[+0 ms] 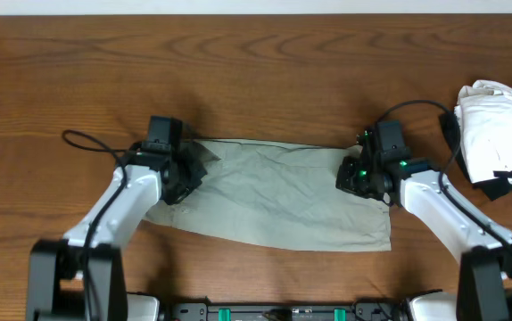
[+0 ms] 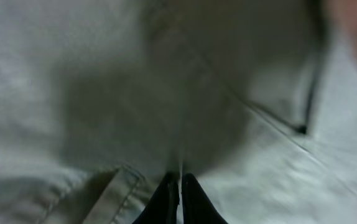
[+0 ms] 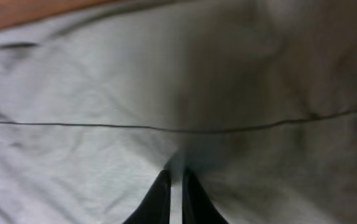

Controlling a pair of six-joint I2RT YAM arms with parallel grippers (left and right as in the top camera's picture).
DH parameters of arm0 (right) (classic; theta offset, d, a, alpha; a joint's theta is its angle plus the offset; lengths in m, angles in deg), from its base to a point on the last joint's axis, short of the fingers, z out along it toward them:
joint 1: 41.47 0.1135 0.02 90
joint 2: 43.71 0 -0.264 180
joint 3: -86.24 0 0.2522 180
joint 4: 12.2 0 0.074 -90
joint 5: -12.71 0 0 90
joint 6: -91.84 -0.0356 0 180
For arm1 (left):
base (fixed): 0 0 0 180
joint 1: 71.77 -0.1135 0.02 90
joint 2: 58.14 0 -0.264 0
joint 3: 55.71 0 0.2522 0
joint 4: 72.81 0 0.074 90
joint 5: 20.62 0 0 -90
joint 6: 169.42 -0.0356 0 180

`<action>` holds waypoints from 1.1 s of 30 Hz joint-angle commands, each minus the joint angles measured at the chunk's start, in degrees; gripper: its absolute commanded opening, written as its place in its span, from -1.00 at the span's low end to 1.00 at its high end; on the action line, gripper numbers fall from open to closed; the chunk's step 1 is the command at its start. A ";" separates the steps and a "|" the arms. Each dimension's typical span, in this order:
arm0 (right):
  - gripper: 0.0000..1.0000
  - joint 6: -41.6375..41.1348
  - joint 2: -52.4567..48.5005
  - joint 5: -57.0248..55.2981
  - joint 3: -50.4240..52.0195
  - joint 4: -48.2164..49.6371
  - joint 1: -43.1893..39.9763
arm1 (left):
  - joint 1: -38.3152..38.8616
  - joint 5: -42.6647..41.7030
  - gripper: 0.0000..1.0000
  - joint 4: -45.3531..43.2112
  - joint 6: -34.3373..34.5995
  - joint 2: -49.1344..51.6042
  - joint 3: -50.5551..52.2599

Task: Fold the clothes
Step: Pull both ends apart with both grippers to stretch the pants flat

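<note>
The clothes, a grey-green khaki garment, lie flat in a wide strip on the wooden table. My left gripper is at the garment's upper left end, and my right gripper is at its upper right end. In the left wrist view the fingers are pressed together above the cloth, beside a seam and a belt loop. In the right wrist view the fingers are nearly shut above the fabric, just below a dark seam line.
A heap of white cloth with a dark piece under it lies at the right edge. A black cable loops on the table left of the left arm.
</note>
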 commanded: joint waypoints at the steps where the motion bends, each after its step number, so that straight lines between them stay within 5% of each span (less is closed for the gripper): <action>1: -0.82 0.79 -2.75 -3.39 -0.66 -0.07 0.17 | 0.22 2.01 -0.86 -1.25 0.02 3.98 -0.68; 11: -0.97 0.81 -7.91 -8.90 -0.66 0.66 -3.91 | -3.85 6.86 -0.83 -2.89 -0.02 9.55 -0.70; 27: -0.77 2.54 -7.91 -8.46 -0.83 13.90 -10.54 | -18.45 6.86 -0.66 -11.15 2.89 9.55 -0.74; 33: -0.87 4.79 -7.89 -6.58 -6.62 9.51 -10.75 | -20.85 2.08 -0.27 -11.61 -0.26 9.55 -2.32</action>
